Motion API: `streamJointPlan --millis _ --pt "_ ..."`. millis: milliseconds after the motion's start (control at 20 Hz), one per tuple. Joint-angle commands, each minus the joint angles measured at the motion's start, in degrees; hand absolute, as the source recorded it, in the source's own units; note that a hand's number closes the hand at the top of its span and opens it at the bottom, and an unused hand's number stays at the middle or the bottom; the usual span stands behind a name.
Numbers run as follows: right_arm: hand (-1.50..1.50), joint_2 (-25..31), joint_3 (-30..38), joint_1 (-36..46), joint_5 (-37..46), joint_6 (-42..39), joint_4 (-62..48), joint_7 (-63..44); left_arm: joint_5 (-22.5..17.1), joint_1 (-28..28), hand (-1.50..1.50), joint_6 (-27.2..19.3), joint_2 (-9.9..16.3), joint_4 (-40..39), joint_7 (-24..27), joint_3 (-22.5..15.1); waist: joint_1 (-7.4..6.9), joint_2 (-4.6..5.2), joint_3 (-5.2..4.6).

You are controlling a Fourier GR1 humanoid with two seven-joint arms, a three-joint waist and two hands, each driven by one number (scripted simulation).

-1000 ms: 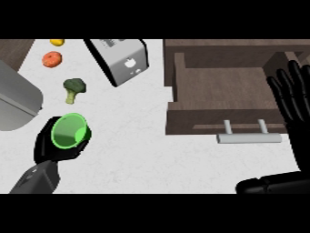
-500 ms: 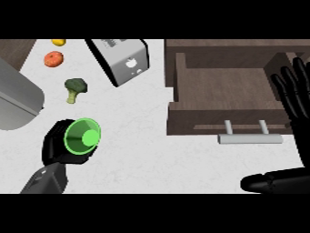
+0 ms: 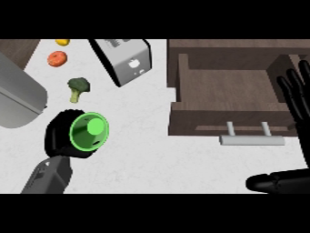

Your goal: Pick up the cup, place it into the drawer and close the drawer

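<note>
The left hand [image 3: 67, 136] has its fingers curled round the green cup [image 3: 90, 131], low on the left of the counter, so the pick-up looks done. Next comes the carry right, over the open drawer [image 3: 231, 91]. The right hand [image 3: 308, 98] rests at the right edge, fingers straight and apart, holding nothing.

1. No words, brand names or numbers can be read anywhere in the head view.
2. The toaster [image 3: 125, 61] carries a small pale mark and a second, smaller one on its metal side; the marks are too small to make out as a sign or letters.
3. The green cup [image 3: 89, 130] and the drawer [image 3: 230, 91] show no label.
</note>
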State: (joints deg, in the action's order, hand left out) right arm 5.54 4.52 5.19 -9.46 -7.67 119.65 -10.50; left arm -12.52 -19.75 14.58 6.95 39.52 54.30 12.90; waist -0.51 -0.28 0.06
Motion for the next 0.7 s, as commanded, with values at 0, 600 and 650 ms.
streamJointPlan --millis 0,600,650 --pt "-1.5 -1.2 -1.8 -1.9 0.7 1.0 3.1 -1.8 -1.2 -1.9 1.5 0.9 -0.7 11.0 -7.8 -2.8 -0.12 -0.3 0.05" --pt "-1.5 -1.3 -1.6 -4.4 0.9 -1.4 0.0 2.9 -4.6 0.2 1.5 -10.9 -6.9 42.1 -32.4 -12.4 0.3 0.07 -0.01" --pt "-1.5 0.2 -0.7 -3.3 -0.7 -1.2 4.0 -1.2 -4.6 -3.3 1.5 -11.2 -6.9 40.4 -33.6 -11.2 0.61 0.12 -0.04"
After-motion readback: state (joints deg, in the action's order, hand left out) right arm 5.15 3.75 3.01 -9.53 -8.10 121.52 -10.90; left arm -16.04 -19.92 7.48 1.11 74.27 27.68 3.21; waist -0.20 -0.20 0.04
